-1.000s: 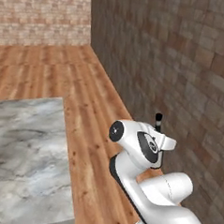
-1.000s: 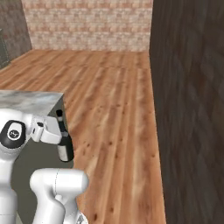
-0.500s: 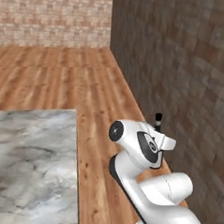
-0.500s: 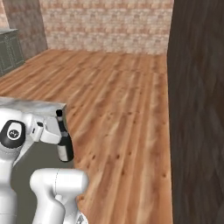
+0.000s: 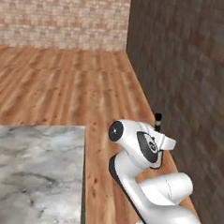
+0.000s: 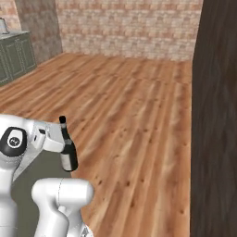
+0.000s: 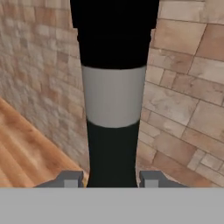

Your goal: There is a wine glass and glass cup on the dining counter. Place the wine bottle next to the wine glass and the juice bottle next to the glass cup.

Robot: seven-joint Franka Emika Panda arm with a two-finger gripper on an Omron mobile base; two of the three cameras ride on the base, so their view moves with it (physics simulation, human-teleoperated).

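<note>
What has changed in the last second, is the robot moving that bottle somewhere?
The whole robot has turned on its base: the brick walls and marble counter slid sideways in both base views, so the camera moved, not the room. The pincer stays shut on the wine bottle, held upright beside the arm exactly as before.

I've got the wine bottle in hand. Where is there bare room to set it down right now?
The marble counter corner at lower left of the left base view is bare as far as it shows. The wood floor between it and the brick walls is open too. The only tight spot is around the end effector, shut on the wine bottle, close to the arm.
</note>
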